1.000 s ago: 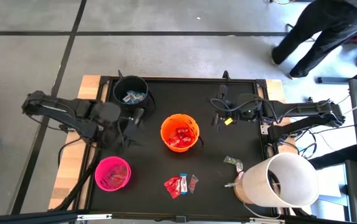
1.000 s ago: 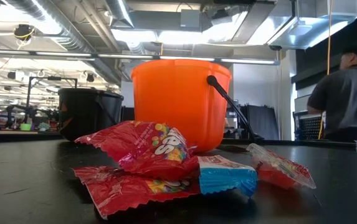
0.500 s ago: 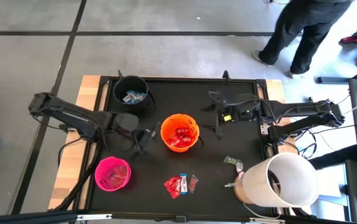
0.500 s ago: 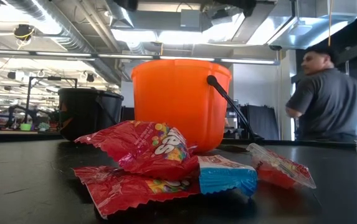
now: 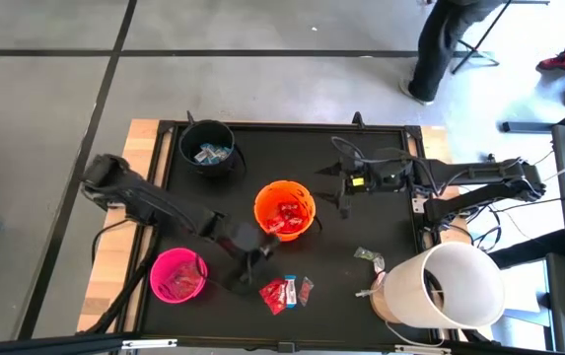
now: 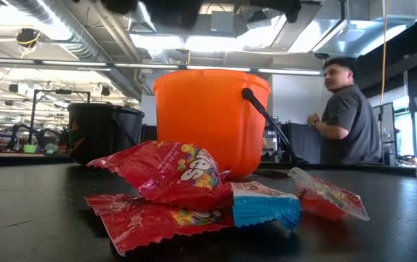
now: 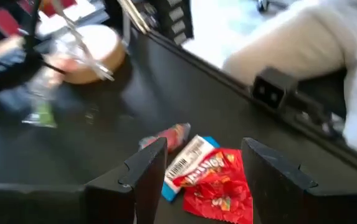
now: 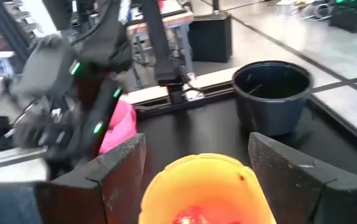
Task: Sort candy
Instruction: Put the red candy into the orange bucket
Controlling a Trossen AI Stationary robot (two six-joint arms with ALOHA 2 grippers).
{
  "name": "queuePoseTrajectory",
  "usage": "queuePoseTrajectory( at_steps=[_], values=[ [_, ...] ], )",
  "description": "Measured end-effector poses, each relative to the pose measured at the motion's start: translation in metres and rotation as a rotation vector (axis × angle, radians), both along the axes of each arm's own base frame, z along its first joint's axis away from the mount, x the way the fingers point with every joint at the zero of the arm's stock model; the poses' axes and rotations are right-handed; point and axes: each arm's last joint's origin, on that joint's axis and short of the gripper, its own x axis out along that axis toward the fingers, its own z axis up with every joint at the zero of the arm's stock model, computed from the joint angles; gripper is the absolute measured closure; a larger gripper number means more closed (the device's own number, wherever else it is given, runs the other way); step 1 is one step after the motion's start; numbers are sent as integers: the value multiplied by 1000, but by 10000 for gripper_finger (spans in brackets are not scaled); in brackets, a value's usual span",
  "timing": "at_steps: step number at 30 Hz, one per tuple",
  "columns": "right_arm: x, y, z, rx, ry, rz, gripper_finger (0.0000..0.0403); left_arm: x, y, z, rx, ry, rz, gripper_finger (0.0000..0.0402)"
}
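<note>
Partial white lettering, seemingly "S...les", is seen on the upper red candy packet [image 6: 172,175] in the low view; the full brand cannot be read. Small print is noted on the white end of the blue-and-white bar [image 6: 265,204] at 3 o'clock of that packet, too small to read. In the left wrist view, white lettering on the red packets [image 7: 218,183] is blurred. No other text is legible.

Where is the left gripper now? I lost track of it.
In the high view the left gripper hangs open near the table's front, between the pink bucket and the loose candy, just below the orange bucket.
</note>
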Motion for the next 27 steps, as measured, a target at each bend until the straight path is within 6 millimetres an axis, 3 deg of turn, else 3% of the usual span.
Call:
queuePoseTrajectory(
  at_steps=[10, 27],
  values=[
    [-1, 0, -1, -2, 8, -6, 118, 20, -20, -59, 93, 142, 6, 203],
    [-1, 0, -2, -27, 27, 0, 118, 29, -30, -95, 96, 175, 64, 203]
  ],
)
